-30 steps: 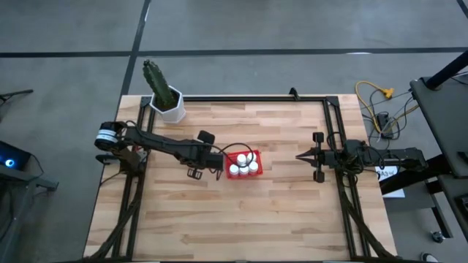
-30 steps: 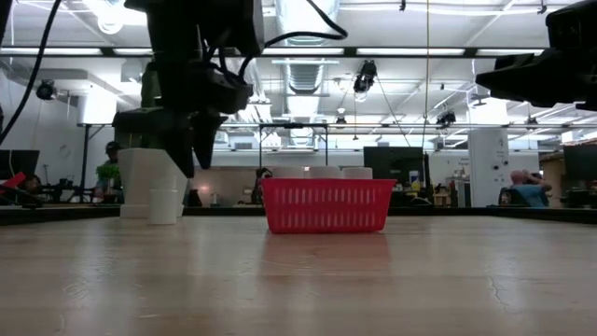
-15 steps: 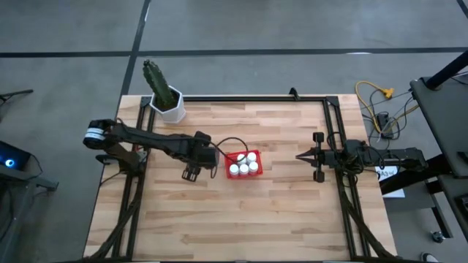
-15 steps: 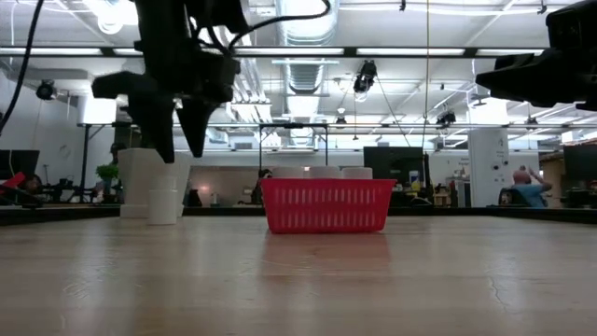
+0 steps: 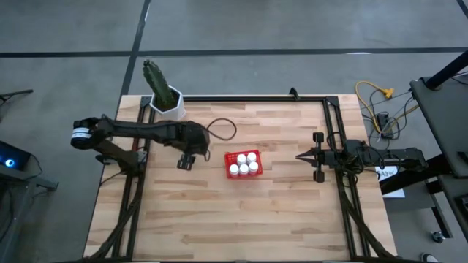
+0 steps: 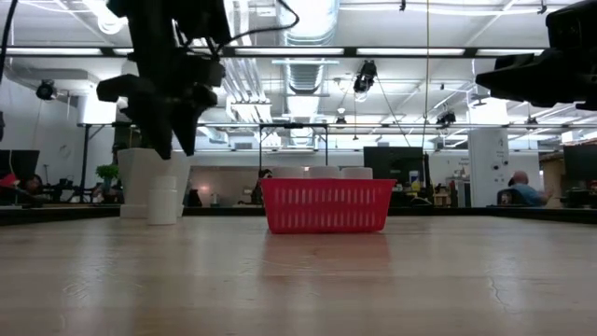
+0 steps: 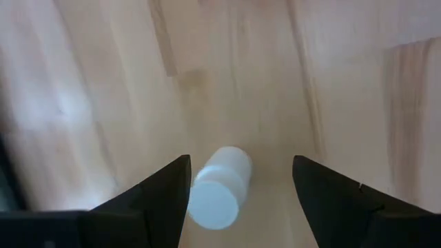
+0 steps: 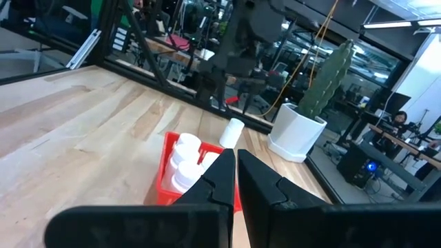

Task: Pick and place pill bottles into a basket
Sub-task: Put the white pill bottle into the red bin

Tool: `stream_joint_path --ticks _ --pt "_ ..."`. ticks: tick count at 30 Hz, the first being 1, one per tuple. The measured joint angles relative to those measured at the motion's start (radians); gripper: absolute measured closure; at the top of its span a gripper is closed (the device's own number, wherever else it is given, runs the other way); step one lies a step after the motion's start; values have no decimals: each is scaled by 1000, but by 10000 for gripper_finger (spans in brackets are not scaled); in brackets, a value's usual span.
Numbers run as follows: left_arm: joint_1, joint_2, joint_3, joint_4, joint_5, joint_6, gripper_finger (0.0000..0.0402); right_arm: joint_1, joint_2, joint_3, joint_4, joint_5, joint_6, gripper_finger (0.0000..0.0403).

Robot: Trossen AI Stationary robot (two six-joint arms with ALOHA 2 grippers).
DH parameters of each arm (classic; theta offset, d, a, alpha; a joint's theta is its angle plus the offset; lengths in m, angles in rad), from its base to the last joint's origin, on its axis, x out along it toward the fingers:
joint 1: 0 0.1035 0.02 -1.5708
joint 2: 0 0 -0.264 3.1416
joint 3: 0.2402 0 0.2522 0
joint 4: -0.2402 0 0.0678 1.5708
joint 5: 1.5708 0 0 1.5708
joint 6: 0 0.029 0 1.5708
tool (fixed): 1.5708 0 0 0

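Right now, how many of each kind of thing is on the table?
Bottles: 6 (5 in the basket, 1 out on the table)
Basket: 1
Cactus pot: 1
Total: 8

Both arms are dark and jointed. The left arm (image 5: 139,131) has a silver-white ring at its elbow and a looping black cable; the right arm (image 5: 365,156) is black throughout.

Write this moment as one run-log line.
left gripper: open above small white pill bottle | red mesh plastic basket: five bottles inside | right gripper: shut, waiting at table's right
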Motion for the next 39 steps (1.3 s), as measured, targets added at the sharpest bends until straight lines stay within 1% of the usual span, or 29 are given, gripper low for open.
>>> stream_joint_path --ticks 2,4,14,19,24,29,39 --pt "38 0 -10 10 61 8 166 0 0 0 1 0 -2 394" --pt "66 -1 -14 33 92 23 166 0 0 0 0 0 0 394" --pt "152 9 -19 63 101 63 166 0 0 0 0 0 -1 394" --pt "187 10 -54 78 152 61 166 0 0 0 0 0 -2 394" --pt "207 10 -116 97 153 60 166 0 0 0 0 0 -2 394" --pt "209 10 -166 165 154 59 166 0 0 0 0 0 -2 394" --pt "215 10 -218 193 154 57 166 0 0 0 0 0 0 394"
